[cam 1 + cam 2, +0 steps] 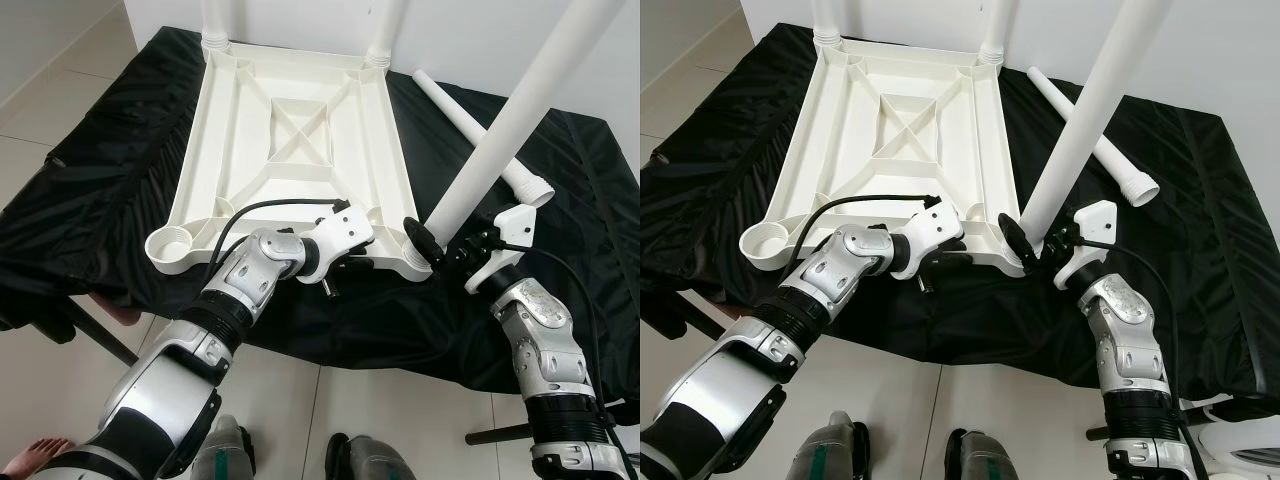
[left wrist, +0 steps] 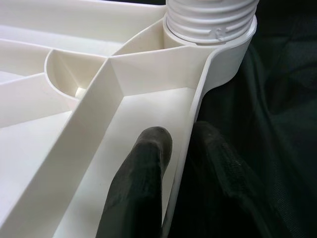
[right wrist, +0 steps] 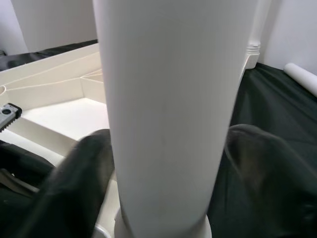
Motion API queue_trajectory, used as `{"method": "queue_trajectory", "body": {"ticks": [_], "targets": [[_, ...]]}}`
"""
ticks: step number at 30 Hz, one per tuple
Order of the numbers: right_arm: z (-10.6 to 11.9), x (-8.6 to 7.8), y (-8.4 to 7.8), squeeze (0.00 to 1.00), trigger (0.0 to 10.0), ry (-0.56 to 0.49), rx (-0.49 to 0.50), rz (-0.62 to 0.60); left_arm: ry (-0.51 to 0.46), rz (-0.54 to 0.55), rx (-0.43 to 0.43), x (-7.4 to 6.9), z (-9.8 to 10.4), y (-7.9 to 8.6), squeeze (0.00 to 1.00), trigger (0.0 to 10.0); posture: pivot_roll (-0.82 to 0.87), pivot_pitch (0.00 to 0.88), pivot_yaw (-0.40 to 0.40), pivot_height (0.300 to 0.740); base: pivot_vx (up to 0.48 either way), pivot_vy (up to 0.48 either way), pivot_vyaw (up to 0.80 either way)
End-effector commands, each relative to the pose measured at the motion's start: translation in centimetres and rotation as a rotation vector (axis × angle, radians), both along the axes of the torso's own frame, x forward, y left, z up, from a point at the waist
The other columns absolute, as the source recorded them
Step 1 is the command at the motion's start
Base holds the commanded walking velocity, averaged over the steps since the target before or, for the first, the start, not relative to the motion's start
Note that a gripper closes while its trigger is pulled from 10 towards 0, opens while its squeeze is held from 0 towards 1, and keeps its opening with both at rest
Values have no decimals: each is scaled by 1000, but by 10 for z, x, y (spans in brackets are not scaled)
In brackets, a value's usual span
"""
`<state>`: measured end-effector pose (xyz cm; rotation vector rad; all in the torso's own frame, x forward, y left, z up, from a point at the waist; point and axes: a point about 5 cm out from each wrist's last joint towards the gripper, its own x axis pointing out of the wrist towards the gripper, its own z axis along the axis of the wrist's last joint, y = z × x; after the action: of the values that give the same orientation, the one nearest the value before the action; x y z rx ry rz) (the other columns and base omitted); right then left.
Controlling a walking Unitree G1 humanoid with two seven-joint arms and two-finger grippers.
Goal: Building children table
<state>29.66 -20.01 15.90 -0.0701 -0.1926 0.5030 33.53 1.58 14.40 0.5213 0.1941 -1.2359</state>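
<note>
The white table top [image 1: 290, 130] lies upside down on a black cloth. Two legs [image 1: 215, 20] stand in its far corners. Its near left socket [image 1: 172, 245] is empty. My right gripper [image 1: 432, 245] is shut on a third white leg [image 1: 510, 110], which leans to the right with its threaded end [image 2: 210, 20] in the near right socket. My left gripper [image 1: 368, 250] is shut on the table top's near rim beside that socket, one finger [image 2: 141, 178] inside the rim and one outside. A loose fourth leg [image 1: 1120, 165] lies on the cloth at the back right.
The black cloth [image 1: 100, 170] covers a low stand whose front edge is just before me. Tiled floor [image 1: 320, 410] lies below, with a person's bare foot [image 1: 40, 450] at the lower left. A white wall [image 1: 470, 30] rises behind.
</note>
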Motion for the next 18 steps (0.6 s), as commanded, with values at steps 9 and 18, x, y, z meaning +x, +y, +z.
{"method": "queue_trajectory", "body": {"ticks": [9, 18], "targets": [[-2, 2, -8, 0, 10000, 22, 9, -7, -11, -48, 24, -3, 0, -6, 0, 10000, -5, 55, -60, 740, 0, 0, 0], [-3, 0, -2, 0, 10000, 28, 49, -33, -11, -49, 24, -3, 0, -6, 0, 10000, -6, 62, -61, 740, 0, 0, 0]]}}
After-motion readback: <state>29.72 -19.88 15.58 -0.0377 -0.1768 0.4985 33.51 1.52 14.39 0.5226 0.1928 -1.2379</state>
